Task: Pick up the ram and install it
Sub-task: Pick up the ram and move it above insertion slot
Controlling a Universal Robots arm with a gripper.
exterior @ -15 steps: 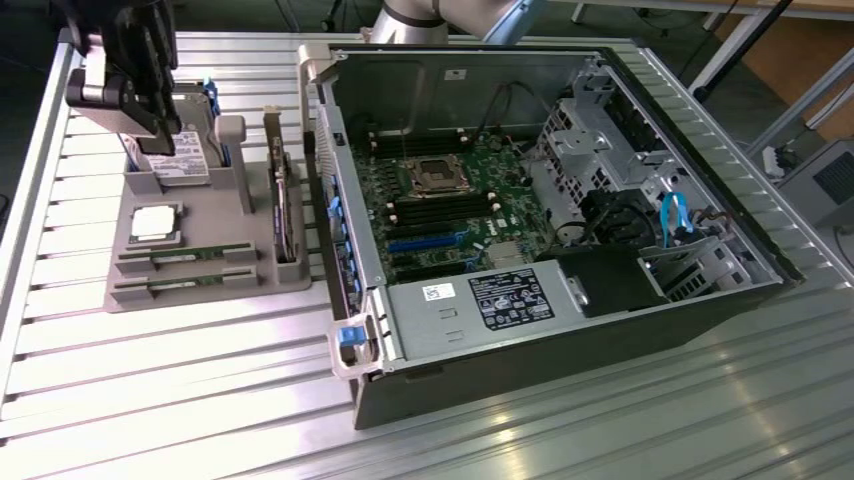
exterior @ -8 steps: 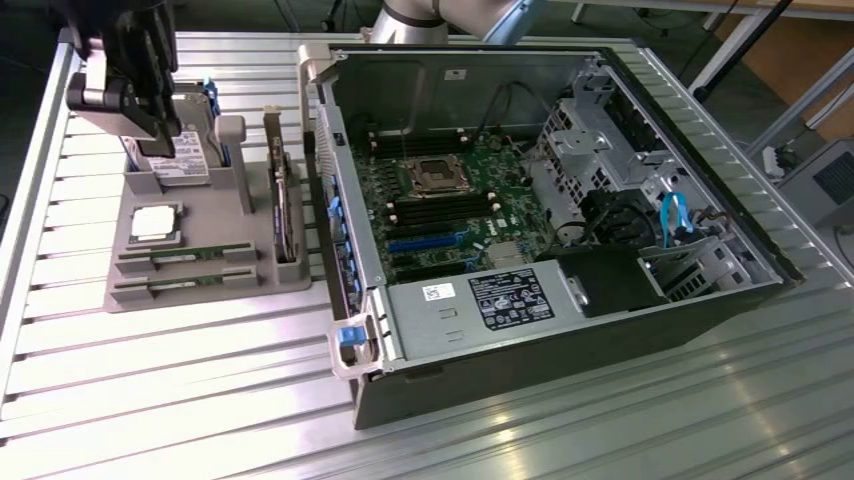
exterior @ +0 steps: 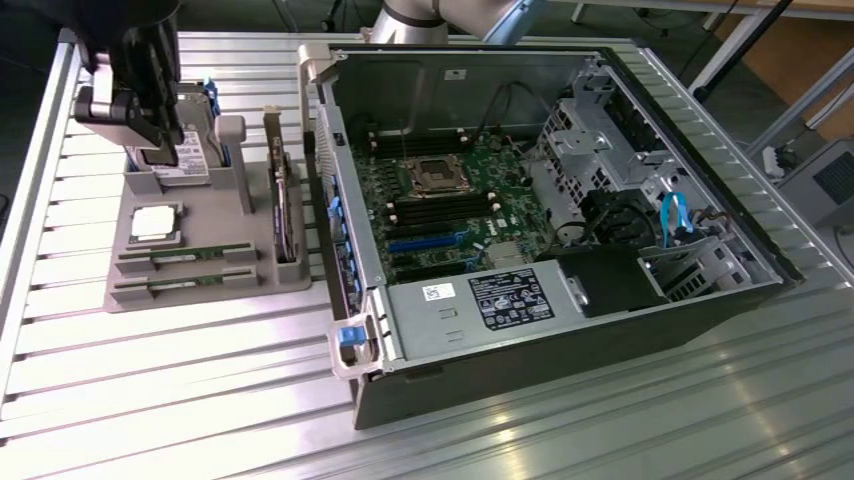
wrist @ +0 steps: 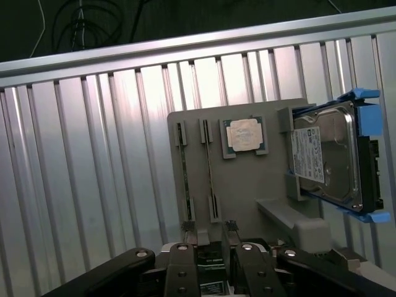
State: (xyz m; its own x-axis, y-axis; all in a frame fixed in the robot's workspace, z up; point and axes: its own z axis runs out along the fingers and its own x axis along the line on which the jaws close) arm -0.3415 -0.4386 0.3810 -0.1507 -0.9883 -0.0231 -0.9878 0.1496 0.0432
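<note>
Two ram sticks lie on edge in slots of a grey holder tray (exterior: 274, 275): one ram stick (exterior: 187, 256) (wrist: 208, 168) and, beside it, a second (exterior: 184, 284) (wrist: 184, 166). They are slim green boards. My gripper (exterior: 158, 130) (wrist: 208, 231) hangs high above the tray, near the ends of the sticks. Its fingers (wrist: 186, 234) stand open with nothing between them. In the wrist view the fingertips sit just past the near ends of the two sticks.
The tray also holds a silver processor chip (exterior: 154, 222) (wrist: 244, 134), a hard drive (exterior: 191, 150) (wrist: 328, 154) in a blue caddy, and a dark expansion card (exterior: 280, 195) on edge. At the exterior view's right lies the open computer case (exterior: 747, 250) with its motherboard (exterior: 447, 205).
</note>
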